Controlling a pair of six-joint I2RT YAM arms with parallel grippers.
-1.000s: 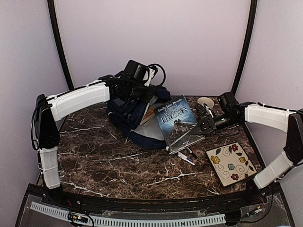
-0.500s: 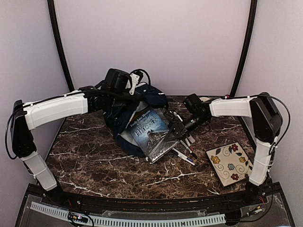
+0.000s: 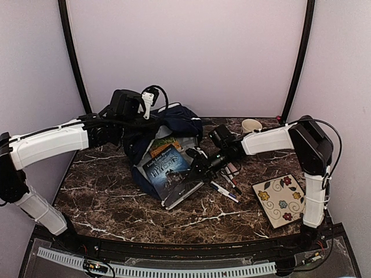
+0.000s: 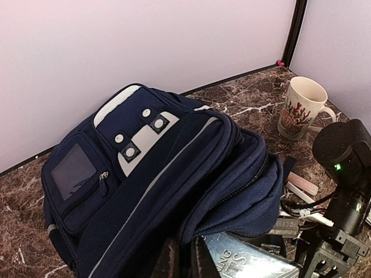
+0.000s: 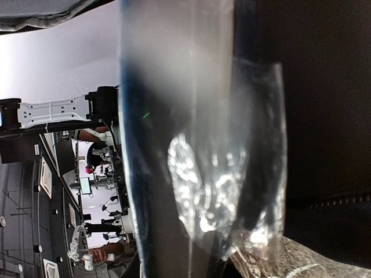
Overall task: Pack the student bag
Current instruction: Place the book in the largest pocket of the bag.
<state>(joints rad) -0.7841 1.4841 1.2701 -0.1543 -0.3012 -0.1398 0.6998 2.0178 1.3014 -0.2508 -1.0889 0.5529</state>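
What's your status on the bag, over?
Left gripper shut on student bag edge. Right gripper holds Wuthering Heights book at bag mouth. Pens beside, not blocking.

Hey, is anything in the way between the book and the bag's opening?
Nothing visible does. The book's far end lies at the bag's open mouth, next to a second book sitting inside.

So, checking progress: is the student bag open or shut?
Open: left gripper holds an edge of the student bag; a book lies partly inside.
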